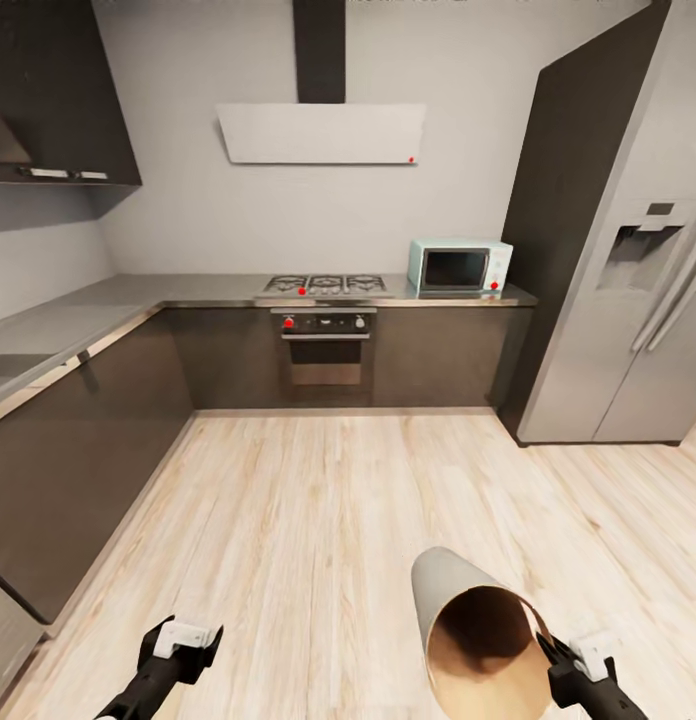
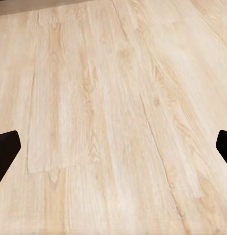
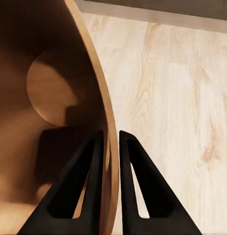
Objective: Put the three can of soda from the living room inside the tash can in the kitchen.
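I am in the kitchen. The tash can [image 1: 458, 610], light grey outside and tan-brown inside, leans with its mouth toward me at the lower right of the head view. My right gripper [image 1: 560, 652] is shut on its rim. In the right wrist view the rim wall [image 3: 101, 98] runs between the two dark fingers [image 3: 89, 171] of that gripper [image 3: 109, 134], and shadow lies over the brown inside. My left gripper [image 1: 184, 640] hangs open over bare wood floor, its fingertips [image 2: 6, 149] far apart. The cans of soda are out of view.
Dark grey cabinets [image 1: 78, 450] run along the left and back walls, with an oven [image 1: 325, 350], a hob [image 1: 325, 285] and a small microwave [image 1: 460, 266]. A tall steel fridge [image 1: 638, 300] stands at the right. Wood floor [image 1: 328, 520] lies open ahead.
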`<state>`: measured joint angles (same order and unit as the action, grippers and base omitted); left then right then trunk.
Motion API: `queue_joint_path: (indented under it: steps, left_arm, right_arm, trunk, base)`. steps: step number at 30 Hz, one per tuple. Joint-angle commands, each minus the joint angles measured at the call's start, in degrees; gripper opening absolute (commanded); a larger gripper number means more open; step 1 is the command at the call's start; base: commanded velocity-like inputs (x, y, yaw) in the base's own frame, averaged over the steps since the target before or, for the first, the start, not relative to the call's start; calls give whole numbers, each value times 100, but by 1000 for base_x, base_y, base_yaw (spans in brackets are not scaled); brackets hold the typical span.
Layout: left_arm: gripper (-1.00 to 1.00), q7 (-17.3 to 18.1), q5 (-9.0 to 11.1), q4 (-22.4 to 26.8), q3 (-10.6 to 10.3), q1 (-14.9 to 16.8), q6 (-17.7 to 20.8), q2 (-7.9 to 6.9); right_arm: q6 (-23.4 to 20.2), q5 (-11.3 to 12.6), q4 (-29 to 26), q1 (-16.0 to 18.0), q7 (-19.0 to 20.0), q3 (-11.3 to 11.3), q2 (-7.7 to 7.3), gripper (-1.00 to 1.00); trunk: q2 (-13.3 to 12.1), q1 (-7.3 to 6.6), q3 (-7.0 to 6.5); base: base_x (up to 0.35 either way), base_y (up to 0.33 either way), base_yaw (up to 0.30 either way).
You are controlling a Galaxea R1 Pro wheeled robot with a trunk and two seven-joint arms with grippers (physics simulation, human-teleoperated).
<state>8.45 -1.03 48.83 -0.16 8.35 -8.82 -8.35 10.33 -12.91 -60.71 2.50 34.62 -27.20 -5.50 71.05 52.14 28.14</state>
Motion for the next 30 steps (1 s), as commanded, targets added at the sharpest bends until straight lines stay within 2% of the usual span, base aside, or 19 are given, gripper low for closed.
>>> queue_joint_path:
  steps: [1, 21, 30]
  left_arm:
    - [100, 1, -1, -3, -2, 0, -1, 0]
    - [100, -1, -7, -14, -9, 0, -5, 0]
    - [100, -1, -3, -14, -10, 0, -10, 0]
  right_arm:
    - [-9, -20, 6, -1, 47, 0, 1, -100]
    - [-16, -7, 24, 3, 62, -58, -2, -100]
    - [-55, 14, 24, 5, 65, -49, -1, -100]
  trunk:
    - [0, 0, -4]
    - [0, 0, -123]
    - [0, 0, -136]
  base:
    - [0, 0, -93]
    - [0, 0, -195]
    - [0, 0, -243]
